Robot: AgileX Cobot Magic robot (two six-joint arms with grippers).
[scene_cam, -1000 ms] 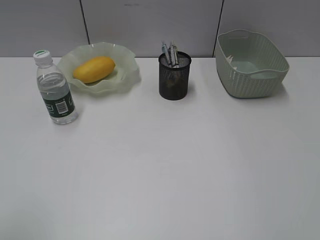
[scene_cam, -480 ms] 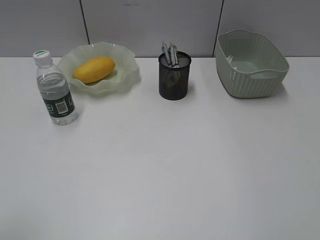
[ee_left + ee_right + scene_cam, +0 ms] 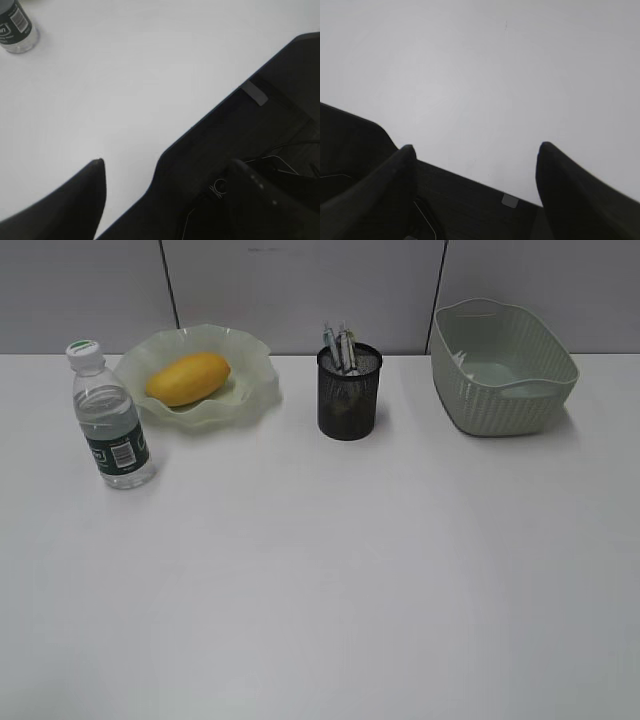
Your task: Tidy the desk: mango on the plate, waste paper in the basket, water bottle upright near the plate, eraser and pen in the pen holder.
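Yellow-orange mango [image 3: 188, 378], pale green plate [image 3: 255, 390], black mesh pen holder [image 3: 349, 400], woven-pattern green basket [image 3: 510, 400].

A: Ahead of the left hand [image 3: 170, 167]?

B: Bare tabletop [image 3: 150, 75], then water bottle [image 3: 14, 27] well ahead and off to the left, standing upright.

A: Beyond the bottle?

B: Plate [image 3: 255, 390] just behind it and a little toward the right hand's side, with mango [image 3: 188, 378] lying on it.

A: And before the right hand [image 3: 476, 149]?

B: Near edge of the tabletop right below, open surface ahead. Far ahead, at the back: pen holder [image 3: 349, 400] between plate and basket [image 3: 505, 400], well apart from both, pens [image 3: 340, 345] standing inside. Basket farthest to that hand's side, level with the plate.
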